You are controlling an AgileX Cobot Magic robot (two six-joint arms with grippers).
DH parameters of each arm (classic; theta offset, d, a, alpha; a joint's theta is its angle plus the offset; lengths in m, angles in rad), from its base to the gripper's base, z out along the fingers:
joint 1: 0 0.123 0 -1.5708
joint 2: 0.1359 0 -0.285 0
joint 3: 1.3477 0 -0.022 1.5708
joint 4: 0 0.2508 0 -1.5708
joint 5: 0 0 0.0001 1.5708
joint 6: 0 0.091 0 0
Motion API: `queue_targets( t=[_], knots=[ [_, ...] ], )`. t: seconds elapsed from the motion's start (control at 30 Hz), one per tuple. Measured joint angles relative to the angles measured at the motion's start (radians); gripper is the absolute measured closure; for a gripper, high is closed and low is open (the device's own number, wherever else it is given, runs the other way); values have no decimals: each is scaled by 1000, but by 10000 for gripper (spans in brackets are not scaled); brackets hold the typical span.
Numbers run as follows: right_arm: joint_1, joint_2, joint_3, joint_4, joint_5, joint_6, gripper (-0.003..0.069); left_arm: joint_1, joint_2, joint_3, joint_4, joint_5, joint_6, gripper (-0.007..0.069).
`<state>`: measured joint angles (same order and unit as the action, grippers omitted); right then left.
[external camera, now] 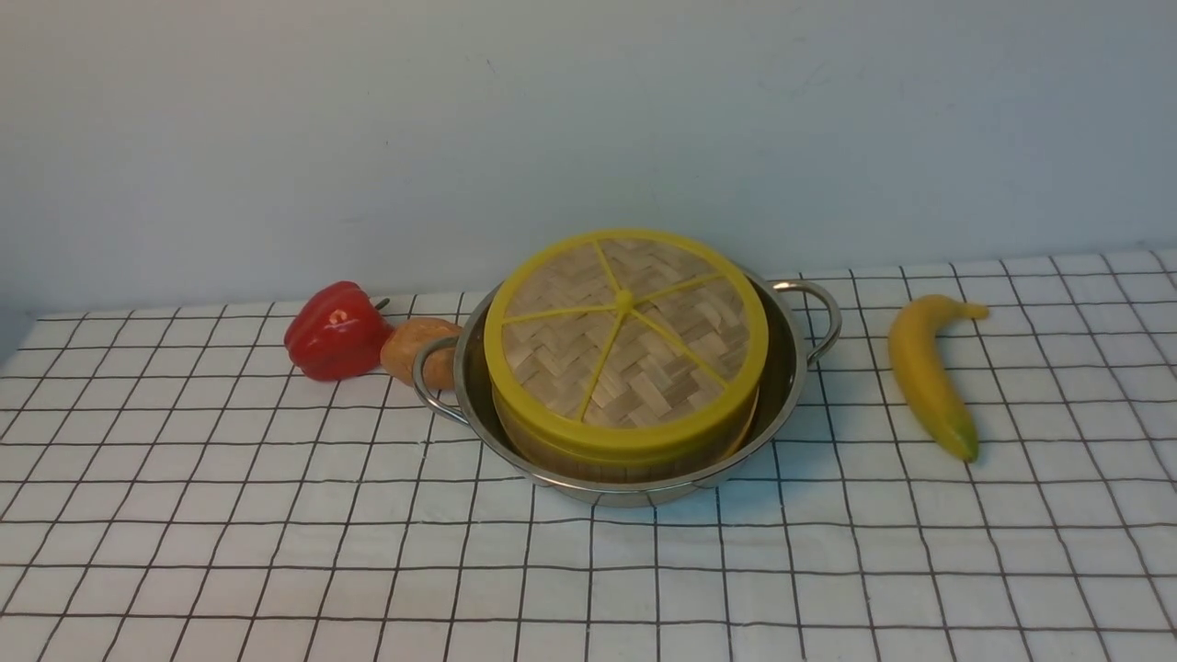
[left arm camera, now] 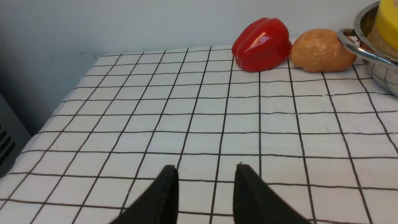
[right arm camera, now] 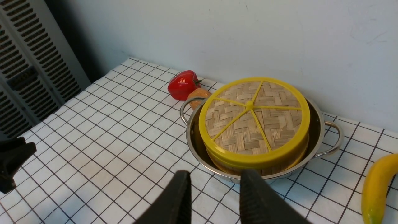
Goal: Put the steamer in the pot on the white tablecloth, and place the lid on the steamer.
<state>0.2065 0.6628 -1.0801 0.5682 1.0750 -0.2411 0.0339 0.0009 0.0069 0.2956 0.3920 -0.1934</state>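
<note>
On the white tablecloth [external camera: 276, 515] we find the pot [external camera: 791, 368] near the middle, with the steamer [external camera: 542, 446] seated inside it and the lid [external camera: 625, 340] resting flat on top of the steamer, its yellow rim covering the basket's rim. A red bell pepper [external camera: 336, 331] and a brown round fruit [external camera: 414, 345] lie just beside the pot's left handle; a banana [external camera: 924, 372] lies apart on the pot's right side.

In the left wrist view we see the left gripper [left arm camera: 206, 186] with its jaws parted and nothing between them, above bare cloth. The pot lies ahead of it and off to one side, well apart, beside the pepper and the brown fruit.

In the right wrist view we see the right gripper [right arm camera: 214, 193] likewise spread and empty. The pot, steamer and lid sit directly ahead of its fingertips, well apart from them. Neither gripper appears in the front view.
</note>
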Motion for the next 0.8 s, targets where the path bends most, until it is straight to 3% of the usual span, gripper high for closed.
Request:
queue_targets(
  t=[0.23,0.43,0.63,0.8],
  knots=[
    [0,0,0,0,0,0,419,0,0,0,-46,-1,22,382],
    [0,0,0,0,0,0,419,0,0,0,-157,-35,153,382],
    [0,0,0,0,0,0,419,0,0,0,-235,-52,360,382],
    [0,0,0,0,0,0,419,0,0,0,-237,-52,404,382]
  ],
)
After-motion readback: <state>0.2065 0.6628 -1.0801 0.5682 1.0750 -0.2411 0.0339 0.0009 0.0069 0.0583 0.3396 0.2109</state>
